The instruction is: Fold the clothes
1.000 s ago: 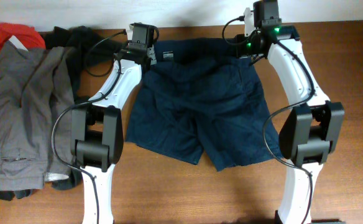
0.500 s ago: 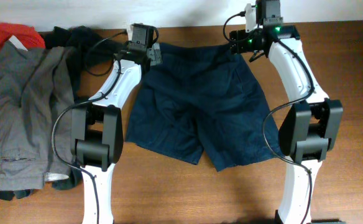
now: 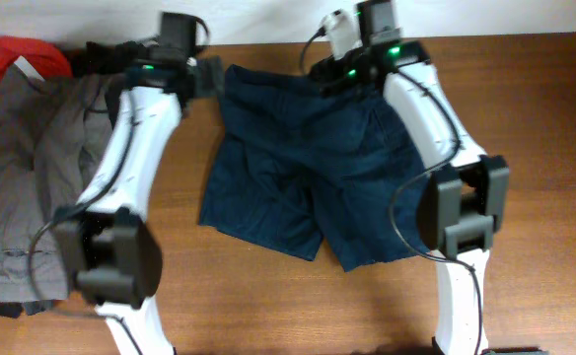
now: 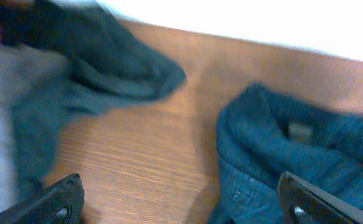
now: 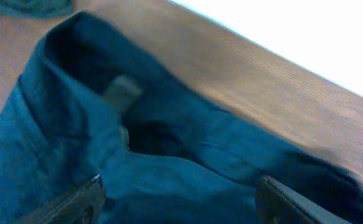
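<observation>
I have the navy shorts (image 3: 308,177) lying spread flat in the middle of the table (image 3: 544,148), waistband (image 3: 268,79) at the far edge and both legs pointing toward the arm bases. The grey trousers (image 3: 32,168), the black garment (image 3: 110,57) and the small red piece (image 3: 27,51) sit in a pile well off to the left.

My left hand (image 4: 181,196) is spread wide and pinches nothing. It hangs over bare wood just beside the left corner of the waistband, between the shorts and the black garment. My right hand (image 5: 180,193) is also spread and empty, hovering over the waistband near the sewn label (image 5: 122,90).

I judge the step in hand to be a fresh grasp for the first fold. To do it well I want the right hand at the left waistband corner. The left hand needs to shift left, away from the shorts, keeping clear of the black garment. The right looks too near the middle, so I would slide it left toward the left corner. I should pinch both layers of cloth, low to the wood, then carry the band toward the hems without dragging the legs crooked
</observation>
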Controlling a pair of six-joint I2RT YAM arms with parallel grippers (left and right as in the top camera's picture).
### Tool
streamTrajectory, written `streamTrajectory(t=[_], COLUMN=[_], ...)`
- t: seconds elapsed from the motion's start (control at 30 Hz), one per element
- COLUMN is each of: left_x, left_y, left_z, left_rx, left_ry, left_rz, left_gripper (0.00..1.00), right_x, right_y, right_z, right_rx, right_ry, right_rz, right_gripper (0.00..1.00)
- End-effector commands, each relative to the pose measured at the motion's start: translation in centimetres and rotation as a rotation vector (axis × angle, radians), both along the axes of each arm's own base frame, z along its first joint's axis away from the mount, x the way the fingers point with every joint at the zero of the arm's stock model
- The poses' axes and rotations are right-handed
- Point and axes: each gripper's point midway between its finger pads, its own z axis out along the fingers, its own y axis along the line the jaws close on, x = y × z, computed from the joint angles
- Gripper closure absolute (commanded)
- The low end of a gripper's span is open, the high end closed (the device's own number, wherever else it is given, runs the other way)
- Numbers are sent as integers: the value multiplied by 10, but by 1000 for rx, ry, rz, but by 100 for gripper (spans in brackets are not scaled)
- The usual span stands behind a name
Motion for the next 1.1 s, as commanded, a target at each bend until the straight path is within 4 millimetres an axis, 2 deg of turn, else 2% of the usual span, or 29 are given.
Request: streamTrajectory(t=[0.0, 0.1, 0.2, 0.47, 0.53, 0.57, 0.63, 0.7, 0.73, 0.97, 1.07], left_x=[-11, -15, -17, -22, -22, -22, -22, -22, -22, -22, -22], left_y=[13, 16, 17, 18, 18, 18, 18, 19, 19, 19, 19], left_z=[44, 56, 54, 49, 49, 49, 49, 49, 49, 49, 49], left_rx=[6, 33, 43, 58, 58, 58, 58, 61, 63, 63, 63], left_ry=[-72, -90, -75, -48, -46, -45, -44, -45, -45, -45, -45], left_rz=[-11, -36, -38, -47, -48, -48, -48, -44, -43, -43, -43], left_gripper=[1, 1, 1, 1, 1, 1, 1, 1, 1, 1, 1], right_x=[-2, -3, -2, 5, 8, 10, 14, 21, 25, 54, 64], right_y=[25, 44, 54, 66, 67, 67, 67, 66, 64, 50, 43], right_z=[-22, -39, -54, -86, -86, -85, -80, -70, -63, 4, 20], right_rx=[6, 6, 12, 42, 46, 48, 55, 71, 80, 122, 122], right_ry=[17, 19, 23, 17, 4, -4, -25, -41, -52, -177, -231], right_rz=[56, 86, 105, 131, 132, 132, 127, 107, 98, 58, 37], right_gripper=[21, 21, 21, 22, 30, 41, 72, 89, 94, 96, 96])
